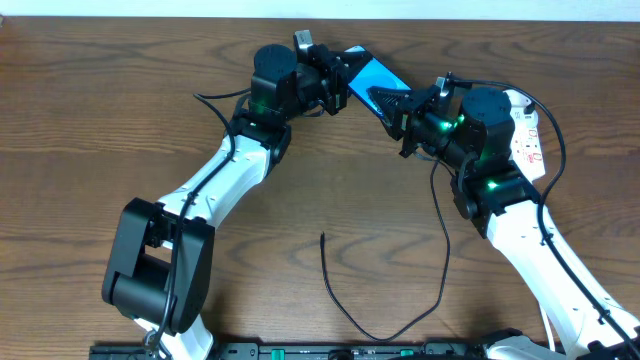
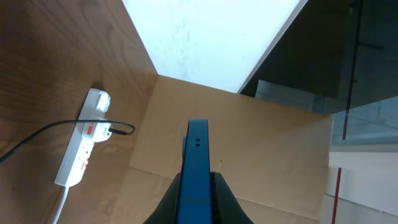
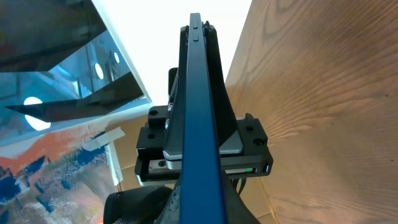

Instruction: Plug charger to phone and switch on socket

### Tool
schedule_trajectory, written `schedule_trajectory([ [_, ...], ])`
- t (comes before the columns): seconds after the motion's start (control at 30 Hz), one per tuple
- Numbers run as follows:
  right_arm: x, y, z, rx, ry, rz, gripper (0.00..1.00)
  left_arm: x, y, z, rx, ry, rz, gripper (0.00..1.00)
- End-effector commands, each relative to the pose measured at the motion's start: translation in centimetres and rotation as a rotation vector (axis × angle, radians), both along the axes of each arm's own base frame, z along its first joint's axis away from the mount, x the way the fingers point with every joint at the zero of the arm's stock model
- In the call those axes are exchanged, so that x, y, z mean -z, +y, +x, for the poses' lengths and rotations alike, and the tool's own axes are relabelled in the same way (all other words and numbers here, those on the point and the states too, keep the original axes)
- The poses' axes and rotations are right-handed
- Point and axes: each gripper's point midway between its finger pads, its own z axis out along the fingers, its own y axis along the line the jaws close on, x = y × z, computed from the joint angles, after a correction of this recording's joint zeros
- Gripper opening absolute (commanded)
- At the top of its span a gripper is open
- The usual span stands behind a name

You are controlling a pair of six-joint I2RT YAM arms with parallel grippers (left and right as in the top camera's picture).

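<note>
One loose end of the charger (image 1: 323, 250) lies on the bare wood of the table (image 1: 100, 100), nearest the arm bases. It points away from them and touches nothing. From there the thin black cable sweeps toward the near edge, curves round, and climbs back up beside the right arm.

Farther in, both arms meet over the middle of the table. The left gripper (image 1: 340, 88) is clenched on one end of the phone (image 1: 375, 72). The right gripper (image 1: 392, 103) is clamped on the other end, so the phone hangs between them, off the wood, with its blue screen tilted up.

In the left wrist view the phone (image 2: 198, 155) shows edge-on as a thin blue strip rising from between that gripper's (image 2: 198, 186) closed fingers. In the right wrist view the phone (image 3: 199, 112) is again edge-on, pinched in the right gripper (image 3: 199, 199), with the left gripper's body gripping it at the far end.

Beyond the right arm, toward the far right of the table, the socket (image 1: 528, 135) lies flat and is partly hidden by the arm. The left wrist view shows the socket (image 2: 81, 149) with its red marks. There the charger (image 2: 43, 129) loops in to meet it beside one mark, and the white cord (image 2: 62, 205) trails from the strip's lower end.
</note>
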Motion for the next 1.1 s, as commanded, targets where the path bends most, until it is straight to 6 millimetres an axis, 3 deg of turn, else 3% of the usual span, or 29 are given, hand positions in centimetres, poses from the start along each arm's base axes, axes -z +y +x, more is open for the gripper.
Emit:
schedule_trajectory([
  [0.0,-1.6,0.6,-0.4,-0.041,-0.046,0.008,0.03,-1.6,0.0,-0.4,0.012,-0.054,0.001,0.08],
  [0.03,-1.6,0.6,-0.4,-0.041,-0.046,0.008,0.08,-1.6,0.0,-0.4,0.012,-0.053,0.001,0.08],
  [0.1,-1.6,0.6,-0.4,-0.045,-0.064,-0.008,0.32,-1.6,0.0,-0.4,0.012,-0.054,0.001,0.07],
  [0.13,-1.6,0.6,-0.4,-0.046,-0.067,-0.01,0.38,-1.6,0.0,-0.4,0.012,-0.054,0.001,0.07],
  [0.37,-1.6,0.6,-0.4,-0.049,-0.081,-0.022,0.76,-1.6,0.0,-0.4,0.012,-0.054,0.001,0.08],
  [0.47,-1.6,0.6,-0.4,-0.055,-0.09,-0.03,0.88,-1.6,0.2,-0.3,0.008,-0.053,0.001,0.07],
  [0.6,-1.6,0.6,-0.4,-0.065,-0.13,-0.065,0.99,-1.6,1.1,0.3,-0.012,-0.053,0.002,0.08],
  [0.83,-1.7,0.4,-0.4,-0.079,-0.186,-0.114,0.99,-1.6,3.4,0.8,0.015,-0.05,-0.005,0.07],
  [1.07,-1.7,0.2,-0.4,-0.104,-0.263,-0.179,0.99,-1.6,5.6,-0.4,0.153,-0.031,-0.022,0.07],
])
